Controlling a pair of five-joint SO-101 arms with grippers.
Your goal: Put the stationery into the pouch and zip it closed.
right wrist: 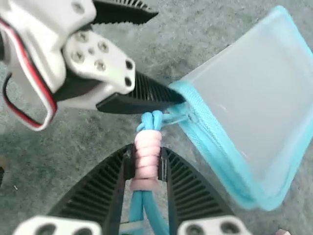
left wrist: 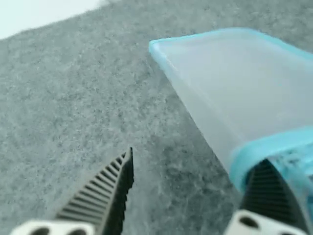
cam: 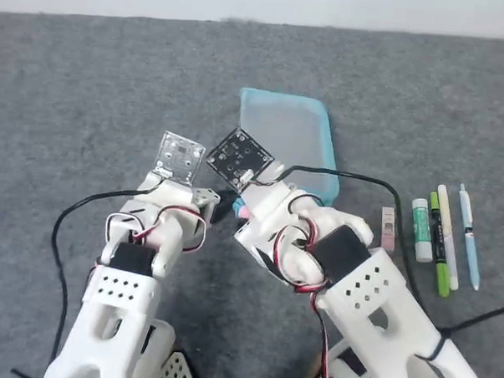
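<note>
The translucent pouch with blue trim is in the middle of the table, its near end held up off the mat. My right gripper is shut on the pink bead of the zipper pull, whose blue cord runs to the pouch's near corner. My left gripper stands open at that same corner, one finger against the blue trim and the other over bare mat. Off to the right the stationery lies in a row: a pink eraser, a glue stick, a green pen, a cream pen and a blue pen.
Grey felt covers the whole table. Both arms crowd the pouch's near edge side by side, and a black cable arcs from the right arm between the pouch and the stationery.
</note>
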